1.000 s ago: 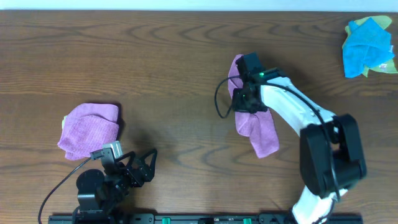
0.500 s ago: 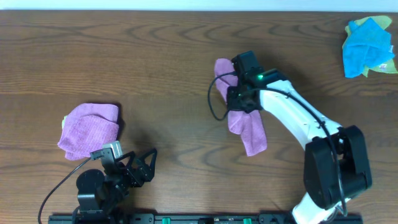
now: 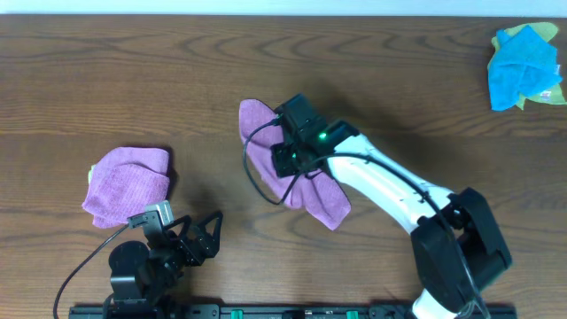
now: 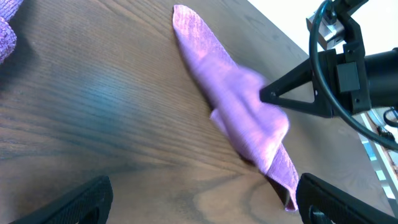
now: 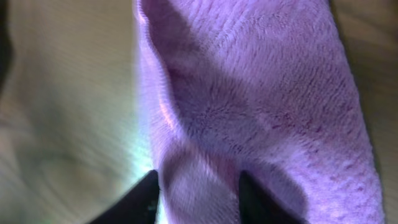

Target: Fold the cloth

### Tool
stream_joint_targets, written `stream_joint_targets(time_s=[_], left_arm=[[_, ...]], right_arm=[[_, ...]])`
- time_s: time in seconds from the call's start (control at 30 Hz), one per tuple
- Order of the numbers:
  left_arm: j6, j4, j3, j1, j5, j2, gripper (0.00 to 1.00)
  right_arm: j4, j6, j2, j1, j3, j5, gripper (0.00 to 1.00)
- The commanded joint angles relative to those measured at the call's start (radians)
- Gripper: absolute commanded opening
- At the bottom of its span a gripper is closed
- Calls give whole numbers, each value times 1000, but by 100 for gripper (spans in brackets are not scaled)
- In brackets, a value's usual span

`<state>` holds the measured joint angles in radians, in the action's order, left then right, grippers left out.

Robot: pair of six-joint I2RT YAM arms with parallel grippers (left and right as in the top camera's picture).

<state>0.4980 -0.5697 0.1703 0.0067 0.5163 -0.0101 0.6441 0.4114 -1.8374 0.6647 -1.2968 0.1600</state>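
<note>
Cloth (image 3: 324,198) moved left, nearer second purple cloth (image 3: 129,183)

Two purple cloths: the cloth (image 3: 323,199), a folded purple cloth (image 3: 128,182). One blue cloth (image 3: 518,66), one yellow-green cloth (image 3: 549,91). Two grippers: left gripper (image 3: 215,235), right gripper (image 5: 196,186).

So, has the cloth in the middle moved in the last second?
Yes. The cloth, under the right gripper, has shifted left, away from the blue cloth in the far corner.
</note>
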Motion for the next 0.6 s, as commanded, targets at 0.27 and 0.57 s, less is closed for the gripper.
stream_joint_targets(time_s=[0.27, 0.57], left_arm=[[3, -2, -12, 6, -2, 6, 95], [30, -2, -12, 6, 63, 6, 95]], right_arm=[[129, -47, 68, -63, -93, -21, 66], [541, -206, 233, -120, -155, -132, 71]])
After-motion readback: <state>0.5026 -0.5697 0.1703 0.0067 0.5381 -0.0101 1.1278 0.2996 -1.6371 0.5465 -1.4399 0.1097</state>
